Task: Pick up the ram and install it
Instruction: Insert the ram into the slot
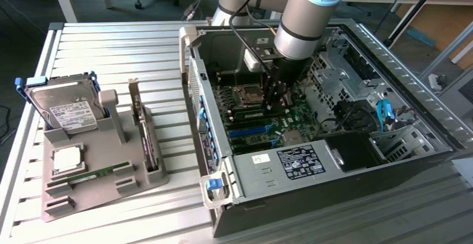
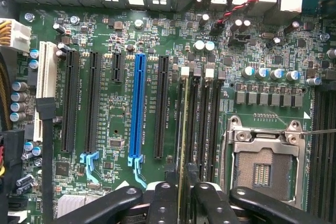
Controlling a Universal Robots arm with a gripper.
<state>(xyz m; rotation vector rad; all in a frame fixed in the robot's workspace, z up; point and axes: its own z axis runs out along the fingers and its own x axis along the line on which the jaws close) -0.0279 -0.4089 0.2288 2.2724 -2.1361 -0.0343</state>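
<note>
Claw (image 2: 181,195) down inside computer case (image 1: 221,144), fingers straddling ram (image 2: 182,129) standing edge-up in memory slot beside processor socket (image 2: 262,163); grip state unclear. Risk: stick half-seated, tilts if released unevenly.

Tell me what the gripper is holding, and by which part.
Cannot tell. The ram stands on edge on the motherboard, one end within the gripper; a grip on it cannot be confirmed.

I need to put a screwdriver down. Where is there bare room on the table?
Free: the slatted table behind the hard drive, up to the computer case, and the strip in front of the grey holder tray. Crowded: inside the case, where the gripper works.
</note>
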